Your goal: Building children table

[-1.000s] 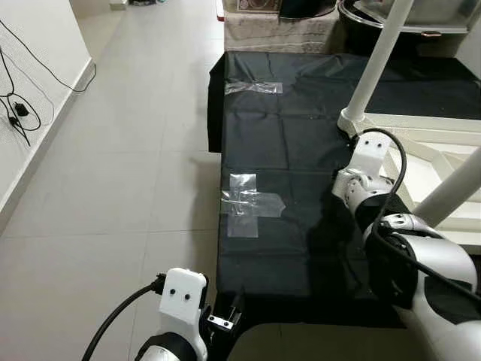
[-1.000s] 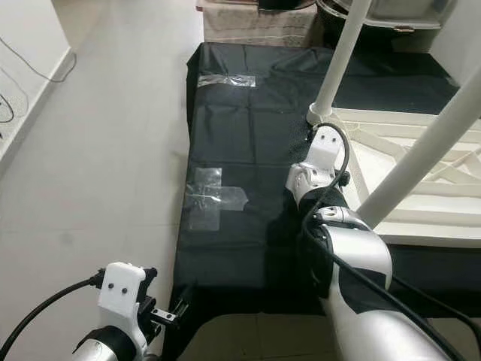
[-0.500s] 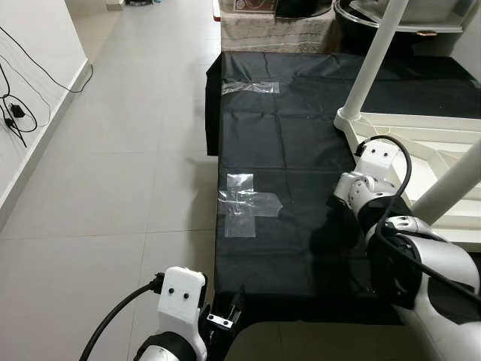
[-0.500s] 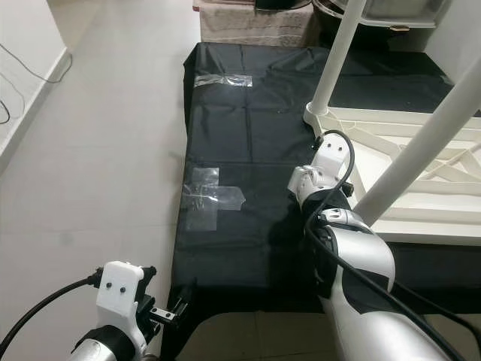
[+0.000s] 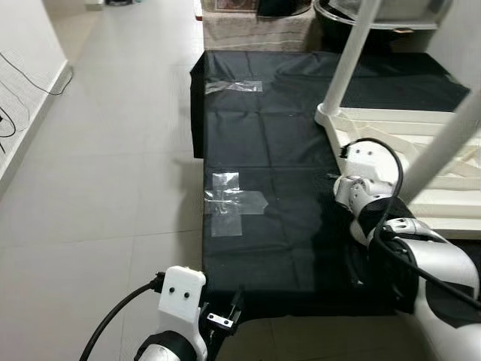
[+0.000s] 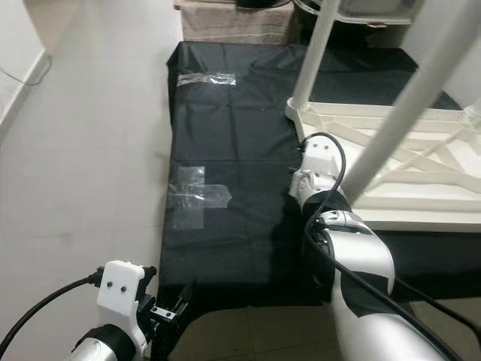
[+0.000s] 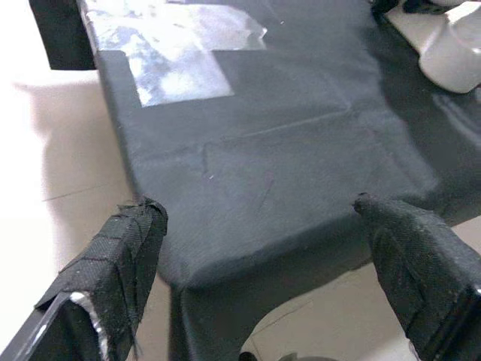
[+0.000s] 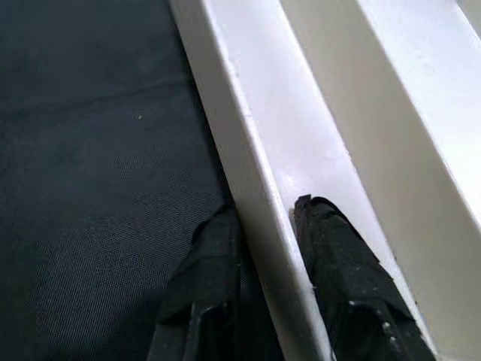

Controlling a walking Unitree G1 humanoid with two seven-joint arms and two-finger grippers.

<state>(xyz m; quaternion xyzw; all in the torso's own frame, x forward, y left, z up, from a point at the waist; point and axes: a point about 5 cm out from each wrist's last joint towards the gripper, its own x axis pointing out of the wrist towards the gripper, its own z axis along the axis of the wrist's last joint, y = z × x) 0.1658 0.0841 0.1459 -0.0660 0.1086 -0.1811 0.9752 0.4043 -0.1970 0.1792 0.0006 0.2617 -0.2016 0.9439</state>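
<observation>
So the white children's table (image 5: 421, 162) is lying upside down on the black cloth (image 5: 278, 158) at the right of the frame, legs up. The right pincer (image 8: 263, 226) is clamped on its thin edge rail (image 8: 248, 143). I'd keep that pinch square and move slowly, since a rim that narrow could slip. The left pincer (image 7: 255, 226) hangs spread apart over the cloth's near corner, bottom left.

White children's table (image 5: 421, 162) lying upside down on a black cloth, ribbed underside facing up, two round white legs (image 5: 347, 62) rising from its frame, near edge rim (image 8: 255, 188) apparently pinched between black fingers, far side cropped.
</observation>
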